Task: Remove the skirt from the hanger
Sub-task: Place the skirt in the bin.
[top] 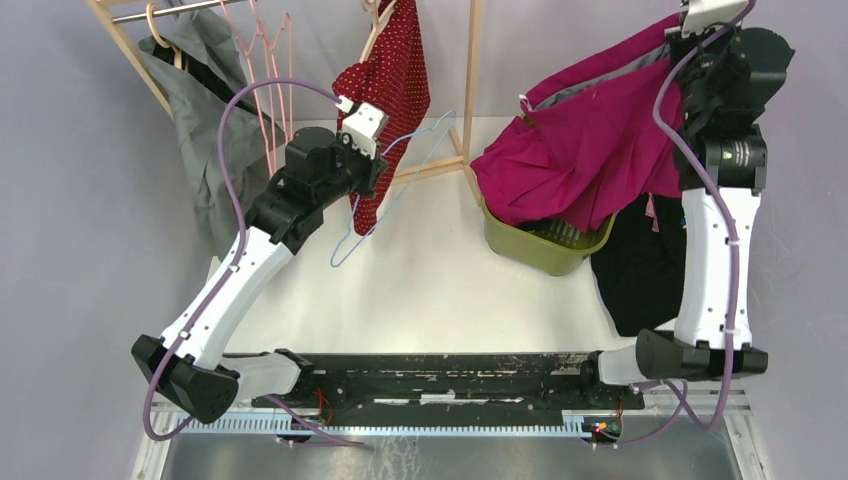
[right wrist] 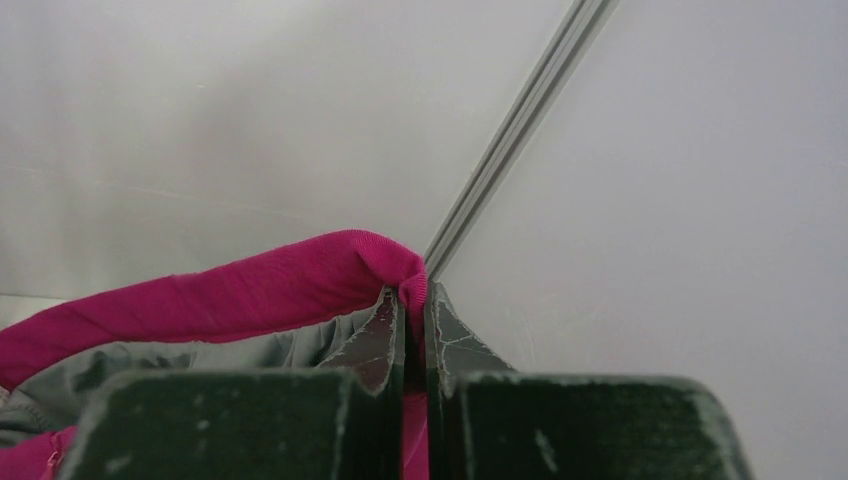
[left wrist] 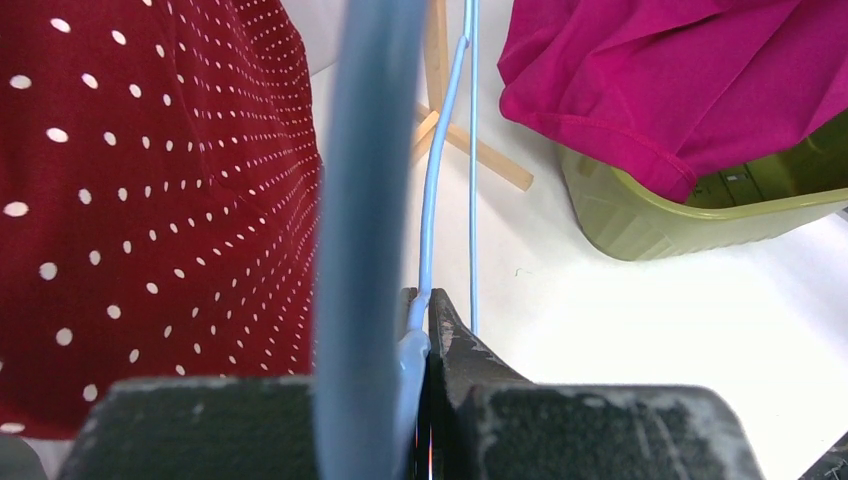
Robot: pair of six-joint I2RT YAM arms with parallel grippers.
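Magenta skirt (top: 590,140) is lifted at the far right. Its top edge is pinched in the right tool (right wrist: 412,295), jaws together on a fold of the waistband. The rest drapes down over the olive basket (top: 520,245) on the tabletop (top: 430,300). The skirt is apart from the blue wire hanger (left wrist: 432,200), which is clamped in the left tool (left wrist: 425,300), jaws shut on the wire. The hanger hangs tilted, just beside a red dotted garment (top: 395,80) on the wooden rack (top: 470,80). A grey garment (top: 205,110) and pink hangers (top: 265,60) are on the rack's left end. Black cloth (top: 640,270) lies right of the basket.
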